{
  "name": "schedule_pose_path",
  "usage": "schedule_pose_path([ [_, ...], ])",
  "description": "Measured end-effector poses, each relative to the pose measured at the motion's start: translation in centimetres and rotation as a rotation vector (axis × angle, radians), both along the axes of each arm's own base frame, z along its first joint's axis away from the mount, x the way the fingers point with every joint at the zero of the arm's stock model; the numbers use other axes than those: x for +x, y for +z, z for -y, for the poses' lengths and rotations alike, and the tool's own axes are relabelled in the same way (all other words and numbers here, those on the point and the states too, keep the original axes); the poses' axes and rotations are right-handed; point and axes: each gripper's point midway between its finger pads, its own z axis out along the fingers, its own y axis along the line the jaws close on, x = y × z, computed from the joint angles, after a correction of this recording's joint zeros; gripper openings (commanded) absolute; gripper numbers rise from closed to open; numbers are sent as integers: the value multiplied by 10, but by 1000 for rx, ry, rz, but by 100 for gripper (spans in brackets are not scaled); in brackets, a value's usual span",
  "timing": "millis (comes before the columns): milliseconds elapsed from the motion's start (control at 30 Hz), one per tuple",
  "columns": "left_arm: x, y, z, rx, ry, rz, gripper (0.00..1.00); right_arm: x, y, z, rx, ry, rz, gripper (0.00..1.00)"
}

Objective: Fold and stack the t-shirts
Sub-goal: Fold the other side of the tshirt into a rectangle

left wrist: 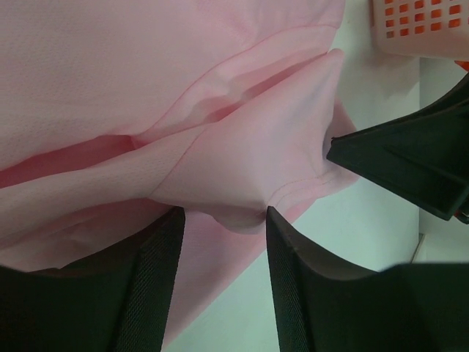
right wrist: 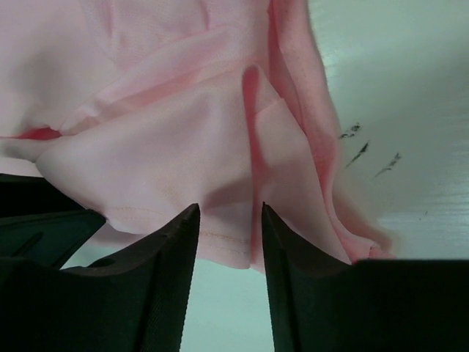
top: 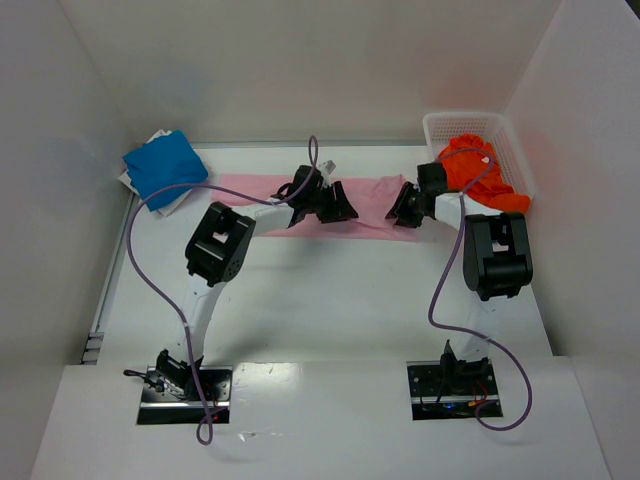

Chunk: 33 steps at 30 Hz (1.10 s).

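Left gripper [left wrist: 226, 220], right gripper [right wrist: 229, 218]: jaws narrowly parted, tips visible over the pink t-shirt [top: 250, 190]; neither gripped it yet. Shirt lay directly ahead, long axis left-right across the far table [top: 330, 300]. Left gripper sat mid-length, right gripper at the right end.

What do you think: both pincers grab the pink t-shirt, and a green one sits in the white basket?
No, the top view shows an orange t-shirt in the white basket, not a green one. The left pincer and right pincer are open at the pink t-shirt, not yet gripping it.
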Motion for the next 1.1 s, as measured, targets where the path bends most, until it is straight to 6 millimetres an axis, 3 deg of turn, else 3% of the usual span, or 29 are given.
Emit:
schedule_pose_path([
  [267,-1,-2,0,3,-1,-6,58,-12,-12,1,-1,-4,-38,50],
  [467,-1,-2,0,4,-3,-3,59,-11,-11,-1,9,-5,-34,31],
  [500,-1,-2,0,4,-3,-4,59,-11,-10,-1,12,-6,-35,23],
  [633,-1,-2,0,3,-6,-4,62,-11,-10,-4,29,-2,-37,6],
  [833,-2,-1,1,2,-26,10,70,-10,-12,-5,38,-6,-46,1],
  [967,-3,1,2,-3,-37,19,74,4,3,-5,39,-11,-5,1],
  [1100,-3,2,3,-8,-43,20,79,28,31,-7,42,-12,70,1],
])
